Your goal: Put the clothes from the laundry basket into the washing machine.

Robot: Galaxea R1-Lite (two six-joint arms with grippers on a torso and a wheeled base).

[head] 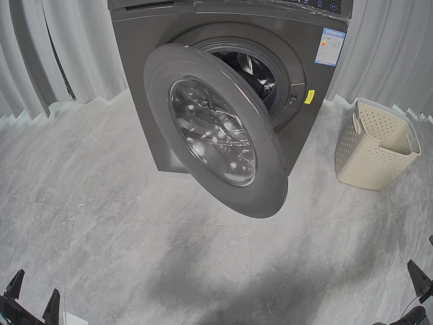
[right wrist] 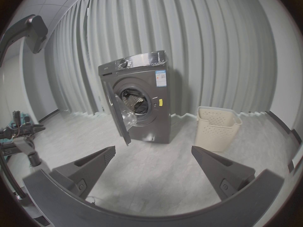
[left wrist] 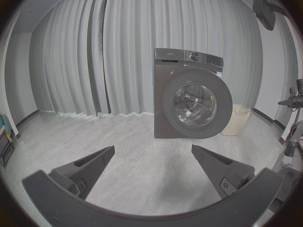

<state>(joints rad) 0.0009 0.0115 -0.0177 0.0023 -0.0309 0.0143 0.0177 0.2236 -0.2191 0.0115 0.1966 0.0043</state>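
Both arms sit low and well back from the dark grey front-loading washing machine, which I read as a waiting pose that leaves its door room to swing. My left tool has its two black wedge fingers spread wide with nothing between them. My right tool is spread just as wide and is equally bare. Both point at the machine from well apart.

The machine's round door, grey-rimmed with a bulging glass porthole, hangs open toward me on the hinge at the machine's left side. That leaves the steel drum reachable from the machine's right. Inside the drum I can make out a dark bundle of cloth, the only clothing I can find. The cream perforated plastic laundry basket stands on the floor just beside the machine's right flank, close enough for a short carry to the opening. What I see of its inside is bare perforated wall, and its bottom is hidden from me. My judgement is that loading is done or nearly so, with the door not yet shut.

The floor around the machine is glossy pale grey marble-look tile, smooth and level. Behind the machine hang pale pleated curtains.
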